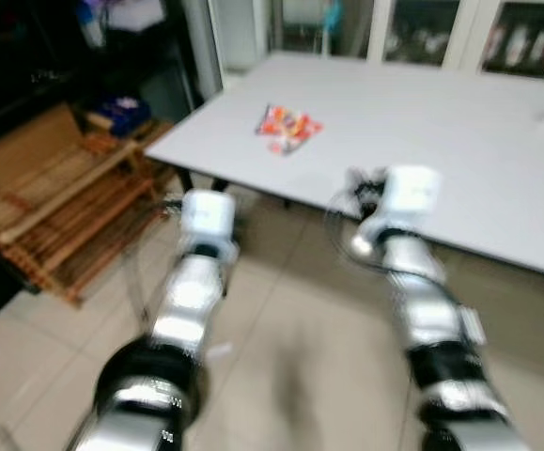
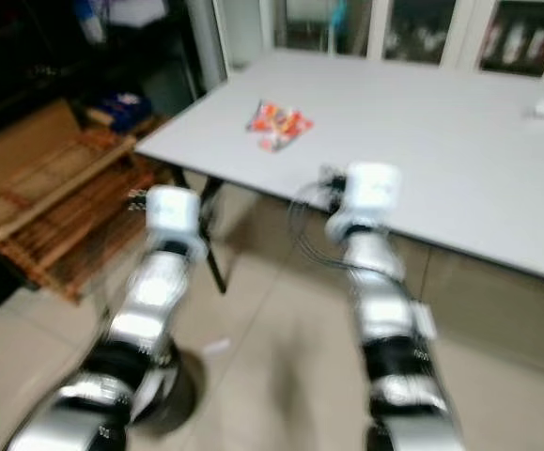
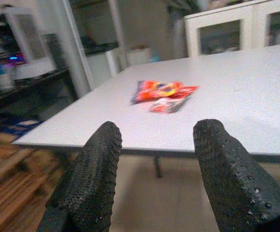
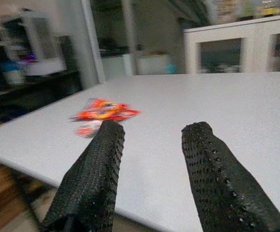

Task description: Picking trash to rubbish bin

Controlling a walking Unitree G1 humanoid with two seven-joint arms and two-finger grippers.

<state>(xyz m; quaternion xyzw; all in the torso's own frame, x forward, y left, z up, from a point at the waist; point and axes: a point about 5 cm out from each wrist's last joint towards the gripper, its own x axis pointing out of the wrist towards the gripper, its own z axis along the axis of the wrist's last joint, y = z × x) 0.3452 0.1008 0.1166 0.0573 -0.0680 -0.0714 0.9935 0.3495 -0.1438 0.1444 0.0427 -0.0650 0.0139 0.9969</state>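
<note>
We are closing in on the table (image 1: 459, 141), and the job now is to get near enough to reach the wrapper (image 1: 288, 128) without bumping the table's edge. Our left gripper (image 3: 154, 169) is held out short of the table's near edge, its fingers spread wide with nothing between them. Our right gripper (image 4: 152, 164) sits just over that edge, also wide open and empty. To do this well, we judge that we should step closer to the table's left corner, since the wrapper lies on the tabletop a little way in from that corner, well apart from both grippers. Then we come down on it from above with fingers wide. The wrapper is a flat, crinkled packet, red and orange with some white, and probably light and slippery. The head views are blurred, so finer detail is unclear.
</note>
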